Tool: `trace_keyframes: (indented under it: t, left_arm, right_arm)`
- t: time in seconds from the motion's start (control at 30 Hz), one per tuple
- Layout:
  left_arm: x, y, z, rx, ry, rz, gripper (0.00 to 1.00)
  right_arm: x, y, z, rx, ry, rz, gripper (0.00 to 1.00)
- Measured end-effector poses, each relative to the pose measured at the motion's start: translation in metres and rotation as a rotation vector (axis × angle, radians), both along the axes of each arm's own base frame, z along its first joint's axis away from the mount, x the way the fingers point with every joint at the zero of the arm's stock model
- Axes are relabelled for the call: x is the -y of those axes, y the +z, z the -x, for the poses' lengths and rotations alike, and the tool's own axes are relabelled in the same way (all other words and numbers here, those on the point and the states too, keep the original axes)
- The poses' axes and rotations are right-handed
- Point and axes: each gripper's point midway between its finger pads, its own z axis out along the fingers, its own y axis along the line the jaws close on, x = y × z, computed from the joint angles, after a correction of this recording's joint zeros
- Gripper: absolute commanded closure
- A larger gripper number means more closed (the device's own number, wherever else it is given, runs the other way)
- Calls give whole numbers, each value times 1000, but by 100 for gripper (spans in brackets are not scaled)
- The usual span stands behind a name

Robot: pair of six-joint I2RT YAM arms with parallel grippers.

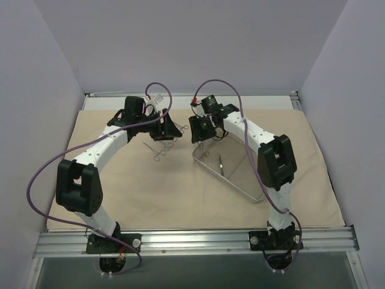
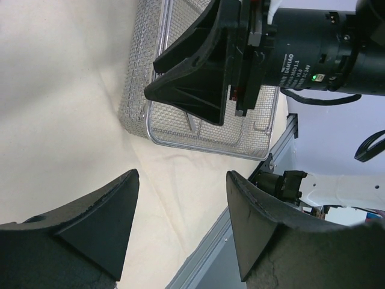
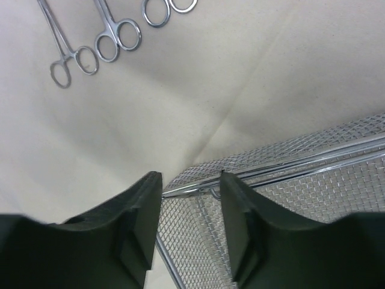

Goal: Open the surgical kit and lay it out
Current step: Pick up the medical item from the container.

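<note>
The right wrist view alone shows the right gripper (image 3: 190, 178) part-open and empty above a corner of the mesh tray (image 3: 313, 180), lower right (forceps (image 3: 90, 57) upper left on the cloth (image 3: 198, 90)); the left gripper (image 2: 181, 180) gapes empty.

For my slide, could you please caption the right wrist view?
Open right tool over mesh tray corner; ring-handled instruments on beige cloth.
</note>
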Motion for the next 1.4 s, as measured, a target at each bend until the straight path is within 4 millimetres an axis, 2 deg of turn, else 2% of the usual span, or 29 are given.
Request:
trace_keyframes:
  t: [0.07,0.13,0.2,0.3,0.4,0.5,0.6,0.7,0.77,0.87,1.0,1.23,1.33,1.4]
  left_arm:
    - [-1,-2,1,-6,2,-1,31]
    - [-2,-3,1,-9,4,-3,31]
    - [-2,-4,1,-11,5,-3,31]
    - [-2,-4,1,-10,4,-3,29]
    - [0,-3,3,-8,-5,-2,22]
    - [6,-1,6,5,-28,-4,18]
    - [25,11,11,49,-82,-5,17]
    - [45,25,16,108,-140,-4,17]
    - [55,31,19,143,-170,-8,16]
    - [59,32,18,173,-179,-27,16]
    - [51,23,13,186,-154,-87,16]
    - [43,13,13,205,-167,-150,18]
    - [46,15,17,206,-191,-126,25]
    - [50,15,21,198,-208,-103,35]
  right_arm:
    - [1,-6,0,-8,3,10,73]
    - [1,-13,-1,-17,6,19,90]
    - [1,-16,-2,-17,8,28,100]
    - [4,-11,-7,-2,-8,45,100]
    - [11,5,-15,27,-42,84,100]
    - [16,35,-26,80,-80,105,100]
    - [16,73,-33,132,-105,88,100]
    - [12,104,-33,156,-119,41,100]
    - [8,116,-28,153,-112,5,100]
    - [2,123,-18,120,-94,-36,100]
    - [-4,122,-7,70,-67,-72,100]
    - [-11,133,4,35,-38,-145,100]
    - [-11,141,5,28,-39,-186,100]
    - [-10,147,3,31,-42,-213,100]
